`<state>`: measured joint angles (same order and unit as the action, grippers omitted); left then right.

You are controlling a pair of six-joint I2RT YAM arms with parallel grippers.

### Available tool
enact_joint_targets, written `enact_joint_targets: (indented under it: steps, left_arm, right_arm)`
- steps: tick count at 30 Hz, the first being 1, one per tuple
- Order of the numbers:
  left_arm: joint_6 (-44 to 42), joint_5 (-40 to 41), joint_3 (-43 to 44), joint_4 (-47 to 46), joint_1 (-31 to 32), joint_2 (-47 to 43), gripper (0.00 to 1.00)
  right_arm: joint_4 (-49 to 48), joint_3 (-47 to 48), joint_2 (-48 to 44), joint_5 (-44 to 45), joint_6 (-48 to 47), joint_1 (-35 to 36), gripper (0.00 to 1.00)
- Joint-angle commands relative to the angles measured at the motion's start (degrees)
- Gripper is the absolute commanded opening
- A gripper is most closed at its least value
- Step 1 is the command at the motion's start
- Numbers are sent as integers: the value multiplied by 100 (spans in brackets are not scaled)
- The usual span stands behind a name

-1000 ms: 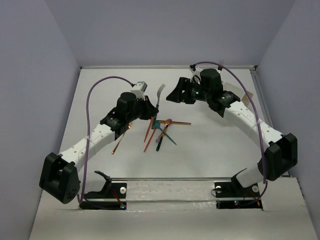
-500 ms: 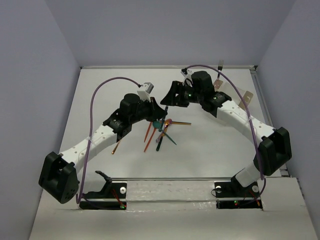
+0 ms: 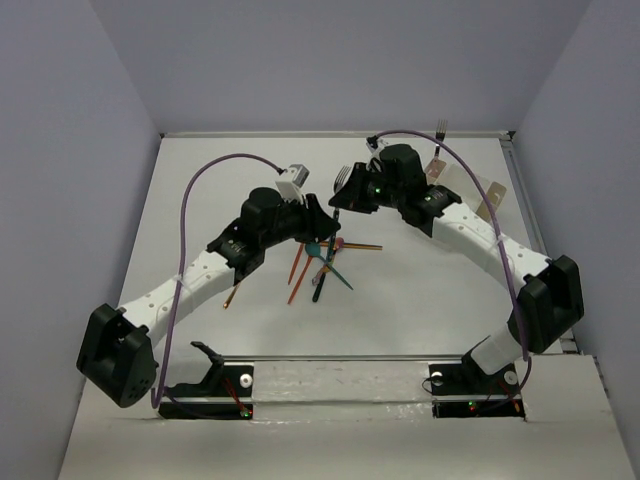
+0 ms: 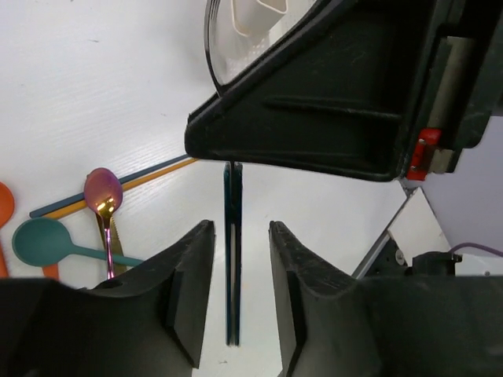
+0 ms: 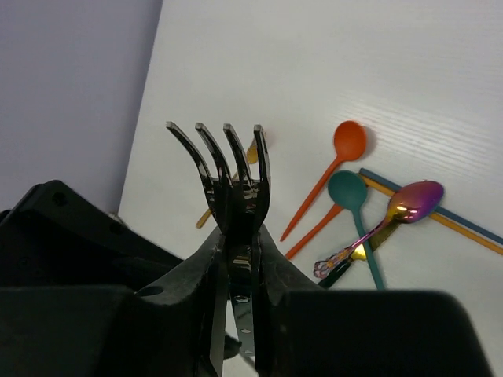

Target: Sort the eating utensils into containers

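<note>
Fork [image 5: 233,169]: clamped between right fingers [image 5: 206,290]; left fingers [image 4: 187,290] parted around its handle. Risk: thin handle could pivot in the grip and drop onto desk [image 3: 420,290].

Glossy dark metal fork [image 5: 229,174], mirror-bright purple spoon [image 5: 413,202], matt orange spoon [image 5: 349,141] probably plastic, matt white table [image 5: 393,63]
</note>
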<state>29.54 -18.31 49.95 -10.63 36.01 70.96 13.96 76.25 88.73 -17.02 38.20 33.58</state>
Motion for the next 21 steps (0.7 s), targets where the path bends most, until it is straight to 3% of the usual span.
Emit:
enact_joint_targets:
  steps: [1, 3, 7, 13, 16, 21]
  left_arm:
    - [-167, 125, 278, -124, 38, -310, 57]
    - [-316, 310, 287, 69, 38, -459, 66]
    - [-572, 739, 269, 482, 38, -723, 70]
    - [-783, 2109, 217, 1598, -41, -996, 76]
    - [-783, 2603, 76, 2029, -436, -1023, 82]
    - [-757, 2718, -389, 2302, -1420, -1049, 90]
  right_arm:
    - [-43, 363, -251, 969, -250, 25, 7]
    - [150, 757, -163, 1348, -469, -44, 7]
    - [300, 1207, -23, 1622, -699, -509, 7]
    - [99, 1656, 65, 2192, -1252, -1968, 7]
    - [-164, 1849, 223, 2658, -1700, -2469, 7]
    - [-244, 2437, 828, 2704, -1886, -3146, 7]
